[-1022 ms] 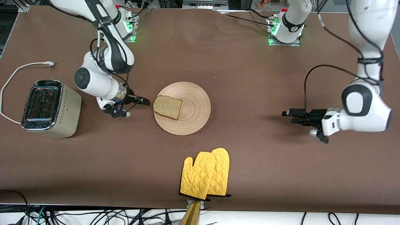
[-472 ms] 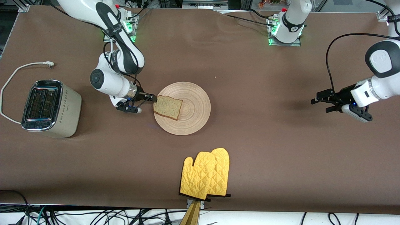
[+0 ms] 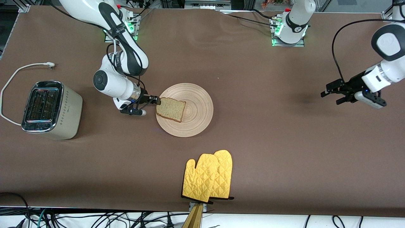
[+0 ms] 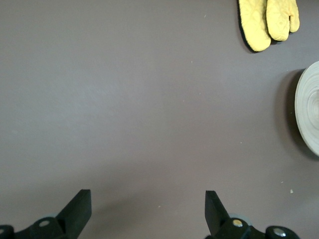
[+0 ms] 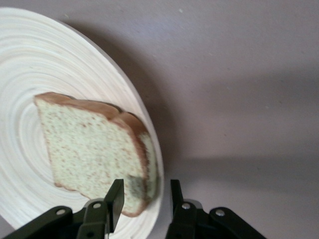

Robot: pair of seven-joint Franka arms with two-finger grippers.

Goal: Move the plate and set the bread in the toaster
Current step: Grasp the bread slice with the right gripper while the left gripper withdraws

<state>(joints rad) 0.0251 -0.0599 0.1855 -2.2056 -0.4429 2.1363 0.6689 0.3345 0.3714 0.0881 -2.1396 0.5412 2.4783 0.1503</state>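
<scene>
The pale wooden plate lies mid-table with the bread on its end toward the toaster, the slice reaching the rim. My right gripper is low at that rim, its jaws narrowed but open around the bread's near corner. One finger overlaps the slice; a gap of table shows between the crust and the other finger. The plate fills the left half of the right wrist view. My left gripper hangs open over bare table toward the left arm's end, its fingers wide apart.
A pair of yellow oven mitts lies near the front edge, also seen as mitts in the left wrist view beside the plate's rim. The toaster's white cord loops toward the right arm's end.
My right gripper advanced to the bread's edge and its jaws narrowed around it; the slice shifted slightly. My left arm rose and drew back toward its end of the table.
</scene>
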